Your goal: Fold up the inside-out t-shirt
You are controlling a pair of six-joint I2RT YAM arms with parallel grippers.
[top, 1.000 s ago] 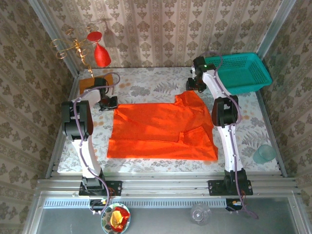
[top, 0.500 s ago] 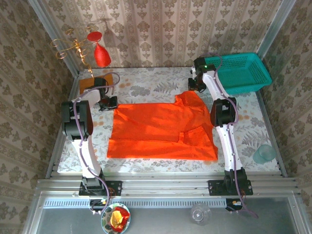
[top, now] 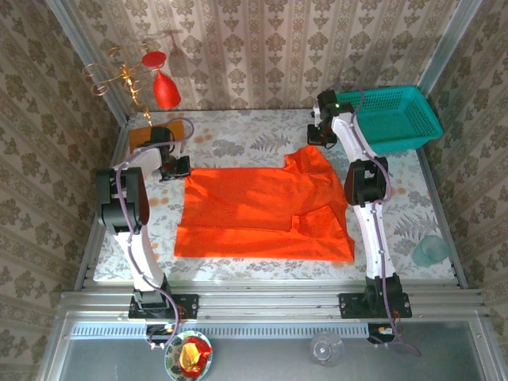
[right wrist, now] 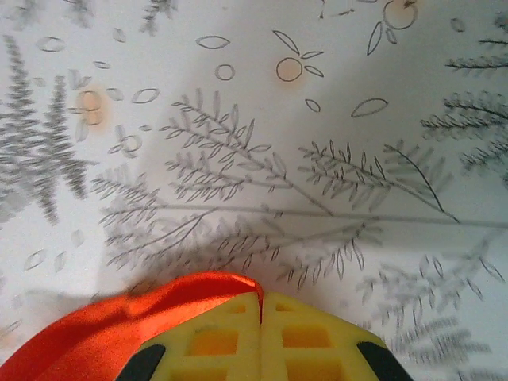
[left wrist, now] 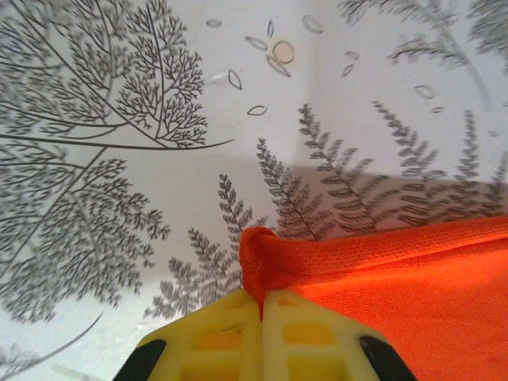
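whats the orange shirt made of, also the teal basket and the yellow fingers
T-shirt: thin knit cloth, perhaps synthetic; matte, with a fine mesh weave, bunching softly.
Basket: probably moulded plastic; teal, slight sheen, walls a grid of holes.
Fingers of the left gripper: likely hard plastic; matte yellow with square moulded recesses.

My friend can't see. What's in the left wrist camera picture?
The left gripper, its yellow jaws shut, pinches a bunched corner of the orange-red t-shirt. The shirt spreads to the right over a white tablecloth printed with grey ferns.
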